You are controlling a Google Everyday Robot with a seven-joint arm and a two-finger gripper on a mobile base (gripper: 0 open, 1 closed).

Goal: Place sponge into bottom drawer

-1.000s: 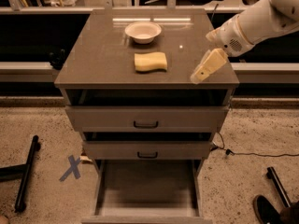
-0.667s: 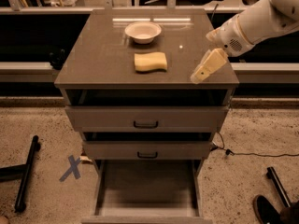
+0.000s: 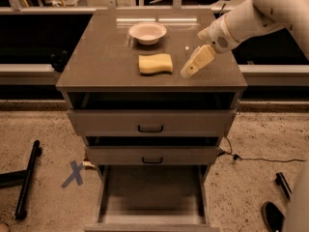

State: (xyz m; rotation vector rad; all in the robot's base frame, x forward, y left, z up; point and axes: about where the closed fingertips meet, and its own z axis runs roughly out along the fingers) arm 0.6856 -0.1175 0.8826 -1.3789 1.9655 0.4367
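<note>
While the sponge lies flat on the table, just in front of the white bowl, we hold our gripper close to its right, tilted down over the table. We cannot tell how the jaws stand. Below, the bottom drawer stands pulled out.

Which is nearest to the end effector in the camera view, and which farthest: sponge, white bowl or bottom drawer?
The end effector is over the cabinet top, right side.
1. Sponge, just left of it.
2. White bowl, at the back left.
3. Bottom drawer, open, far below.
</note>
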